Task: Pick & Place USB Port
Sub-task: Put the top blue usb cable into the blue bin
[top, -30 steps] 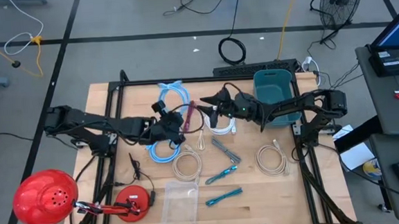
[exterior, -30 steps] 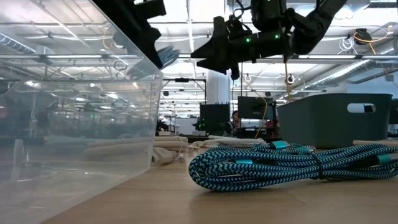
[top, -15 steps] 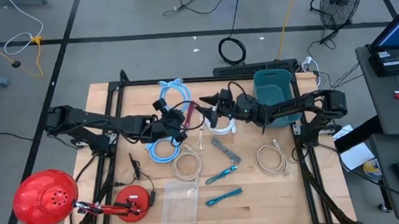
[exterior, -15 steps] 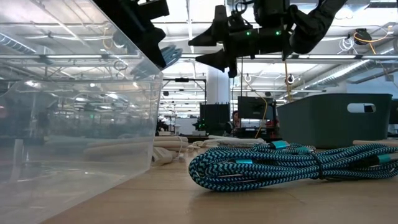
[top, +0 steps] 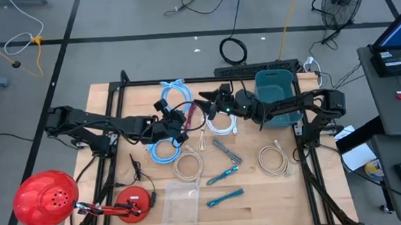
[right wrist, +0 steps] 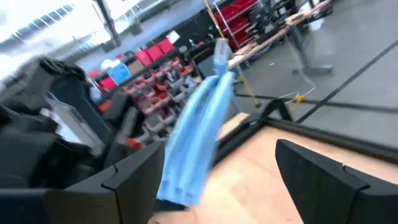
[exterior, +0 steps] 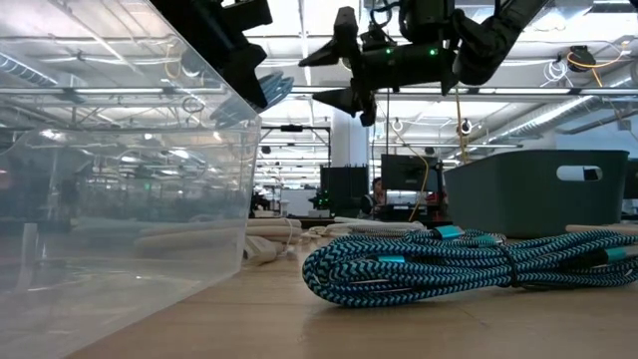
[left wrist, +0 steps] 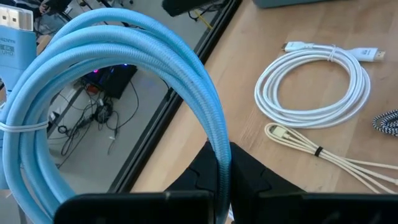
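Two pincers are meeting above the surface: the left pincer (top: 180,121) is squeezing the light blue cable coil (left wrist: 155,81) up high, while the right pincer (top: 207,99) is now spreading wide, moving closer, probably to take it.

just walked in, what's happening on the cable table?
The left gripper is shut on a coiled light-blue cable and holds it up above the wooden table. The right gripper faces it at the same height, fingers open and holding nothing. Other coiled cables lie on the table.
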Robot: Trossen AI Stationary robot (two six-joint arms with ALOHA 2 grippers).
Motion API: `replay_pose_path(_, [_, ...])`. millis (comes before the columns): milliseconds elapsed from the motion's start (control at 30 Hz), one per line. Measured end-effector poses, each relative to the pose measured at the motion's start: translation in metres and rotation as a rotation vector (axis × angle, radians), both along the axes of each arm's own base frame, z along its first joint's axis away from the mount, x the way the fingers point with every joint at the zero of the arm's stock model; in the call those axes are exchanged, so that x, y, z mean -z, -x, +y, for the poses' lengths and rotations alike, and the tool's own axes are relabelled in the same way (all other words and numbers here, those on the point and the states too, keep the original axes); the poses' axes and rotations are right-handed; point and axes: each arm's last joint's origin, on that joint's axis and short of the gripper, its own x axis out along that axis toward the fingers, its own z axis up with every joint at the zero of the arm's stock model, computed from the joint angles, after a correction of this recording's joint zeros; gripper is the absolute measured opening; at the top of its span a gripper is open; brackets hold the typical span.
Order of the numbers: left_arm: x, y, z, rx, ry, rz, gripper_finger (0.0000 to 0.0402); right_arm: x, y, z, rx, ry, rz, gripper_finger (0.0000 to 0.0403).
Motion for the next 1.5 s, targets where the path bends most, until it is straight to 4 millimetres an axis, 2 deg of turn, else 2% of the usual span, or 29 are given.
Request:
replay_pose_path(300, [0.0,0.0,-0.004,0.02,0.007,-0.001,0.0012,0.01,-0.019,0.0,-0.018,-0.088,-0.005,0.0304])
replay_pose_path(567, [0.002,0.001,-0.005,0.029,0.022,0.014,0.0012,0.007,-0.044,0.007,-0.091,-0.076,-0.032,0.0304])
replay_pose_path(933, [0.004,0.003,-0.005,0.016,0.025,0.039,0.0012,0.008,-0.047,0.019,-0.13,-0.023,0.009,0.0303])
replay_pose_path(1233, [0.004,0.003,-0.005,0.015,0.033,0.034,0.0012,0.008,-0.047,0.019,-0.123,0.004,0.018,0.0298])
replay_pose_path(1367, [0.004,0.003,-0.005,0.026,0.048,0.034,0.0012,0.008,-0.047,0.019,-0.123,-0.01,0.013,0.0277])
replay_pose_path(1500, [0.004,0.003,-0.006,0.04,0.06,0.034,0.0012,0.008,-0.046,0.017,-0.117,-0.013,0.012,0.0237])
